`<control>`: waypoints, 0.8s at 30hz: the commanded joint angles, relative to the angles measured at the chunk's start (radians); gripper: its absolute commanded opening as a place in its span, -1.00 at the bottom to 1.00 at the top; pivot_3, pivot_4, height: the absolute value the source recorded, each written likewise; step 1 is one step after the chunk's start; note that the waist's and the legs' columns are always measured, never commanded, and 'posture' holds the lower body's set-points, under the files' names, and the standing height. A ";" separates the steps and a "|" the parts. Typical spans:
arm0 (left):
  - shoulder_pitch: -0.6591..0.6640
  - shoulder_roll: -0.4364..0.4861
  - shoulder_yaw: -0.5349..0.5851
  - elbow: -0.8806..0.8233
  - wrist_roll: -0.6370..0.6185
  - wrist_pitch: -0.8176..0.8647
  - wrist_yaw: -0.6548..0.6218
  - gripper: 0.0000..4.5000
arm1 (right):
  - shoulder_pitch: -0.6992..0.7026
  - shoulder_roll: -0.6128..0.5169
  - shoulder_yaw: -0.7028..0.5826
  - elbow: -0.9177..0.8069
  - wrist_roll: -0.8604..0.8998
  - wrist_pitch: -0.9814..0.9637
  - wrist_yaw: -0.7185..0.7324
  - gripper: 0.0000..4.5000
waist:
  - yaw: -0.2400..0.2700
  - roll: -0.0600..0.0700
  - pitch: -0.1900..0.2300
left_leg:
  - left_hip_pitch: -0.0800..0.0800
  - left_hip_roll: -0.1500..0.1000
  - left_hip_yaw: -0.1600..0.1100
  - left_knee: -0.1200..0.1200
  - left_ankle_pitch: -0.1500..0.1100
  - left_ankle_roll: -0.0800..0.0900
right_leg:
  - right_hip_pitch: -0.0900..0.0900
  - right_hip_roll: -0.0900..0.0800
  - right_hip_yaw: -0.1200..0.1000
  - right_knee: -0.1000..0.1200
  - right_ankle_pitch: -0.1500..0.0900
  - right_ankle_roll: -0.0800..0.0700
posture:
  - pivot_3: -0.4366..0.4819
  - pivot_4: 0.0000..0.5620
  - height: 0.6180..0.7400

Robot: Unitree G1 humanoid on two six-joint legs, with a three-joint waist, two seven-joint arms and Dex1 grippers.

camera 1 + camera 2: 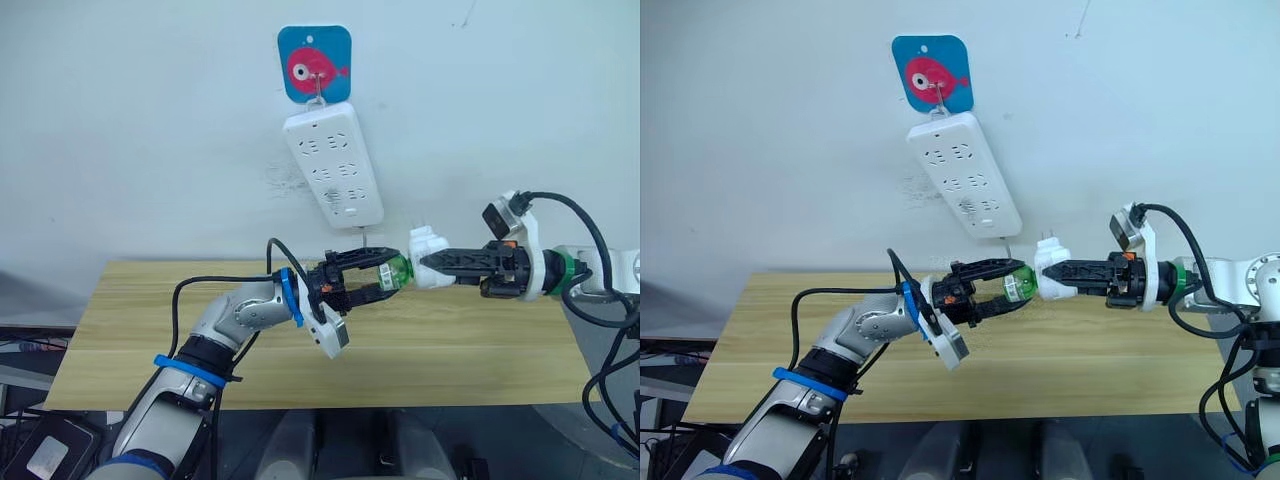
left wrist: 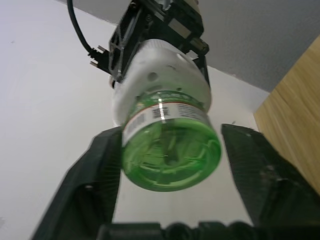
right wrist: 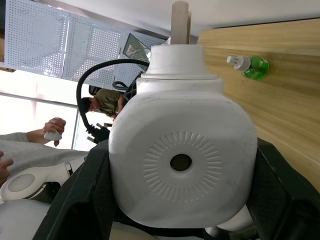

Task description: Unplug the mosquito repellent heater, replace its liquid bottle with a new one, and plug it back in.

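The white mosquito repellent heater [image 1: 428, 248] hangs in mid-air above the wooden table [image 1: 150, 330], unplugged, with my right gripper [image 1: 425, 264] shut on its sides. Its liquid bottle [image 2: 170, 145], translucent green, sticks out of the heater toward my left arm. My left gripper [image 1: 390, 276] is open, one finger on each side of that bottle; one finger touches it and a thin gap shows at the other. The new one [image 3: 250, 66], green with a white cap, stands upright on the table.
A long white power strip [image 1: 333, 165] hangs slanted on the wall from a blue fish hook [image 1: 315, 65], above and left of the heater. In the right wrist view a person [image 3: 97, 105] and a hand [image 3: 50, 127] show in the background.
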 commanded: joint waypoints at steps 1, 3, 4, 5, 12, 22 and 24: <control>-0.013 0.008 -0.017 -0.024 -0.015 -0.018 0.009 0.01 | -0.004 -0.014 -0.007 -0.028 0.059 -0.018 0.005 0.32 | 0.000 0.000 0.000 | 0.000 0.000 0.000 0.000 0.000 0.000 | 0.000 0.000 0.000 0.000 0.000 0.000 | 0.18 -0.33 1.00; -0.009 0.011 -0.025 -0.030 -0.046 -0.008 -0.003 0.01 | -0.002 -0.016 -0.003 -0.032 0.065 -0.021 0.003 0.32 | -0.001 0.000 0.000 | 0.000 0.000 0.000 0.000 0.000 0.000 | 0.000 0.000 0.000 0.000 0.000 0.000 | 0.18 -0.33 1.00; -0.007 0.013 -0.030 -0.037 -0.076 0.003 -0.013 0.01 | -0.002 -0.017 0.000 -0.032 0.068 -0.022 0.003 0.32 | -0.001 0.000 0.000 | 0.000 0.000 0.000 0.000 0.000 0.000 | 0.000 0.000 0.000 0.000 0.000 0.000 | 0.18 -0.32 1.00; -0.005 0.017 -0.037 -0.045 -0.114 0.022 -0.031 0.01 | -0.001 -0.020 0.001 -0.034 0.068 -0.022 0.004 0.32 | -0.002 0.000 0.000 | 0.000 0.000 0.000 0.000 0.000 0.000 | 0.000 0.000 0.000 0.000 0.000 0.000 | 0.18 -0.32 1.00; 0.030 0.094 -0.097 -0.427 -1.032 0.958 -0.396 0.01 | 0.010 -0.078 0.005 -0.073 0.096 -0.008 0.040 0.32 | -0.009 0.001 0.000 | 0.000 0.000 -0.001 0.001 0.000 0.000 | 0.000 0.000 0.000 0.000 0.000 0.000 | 0.17 -0.29 1.00; -0.023 0.198 0.088 -0.383 -2.150 2.072 -0.247 0.01 | 0.032 -0.106 0.039 -0.149 0.102 -0.031 0.103 0.32 | -0.036 0.000 0.001 | 0.001 0.000 -0.006 0.004 0.001 -0.001 | 0.002 0.003 -0.003 0.003 0.000 0.000 | 0.20 -0.26 1.00; -0.020 0.176 0.119 -0.302 -2.263 2.127 -0.159 0.01 | 0.030 -0.104 0.041 -0.142 0.102 -0.042 0.099 0.32 | -0.036 0.000 0.001 | 0.001 0.000 -0.005 0.005 0.001 -0.001 | 0.002 0.003 -0.002 0.005 0.000 0.000 | 0.19 -0.25 1.00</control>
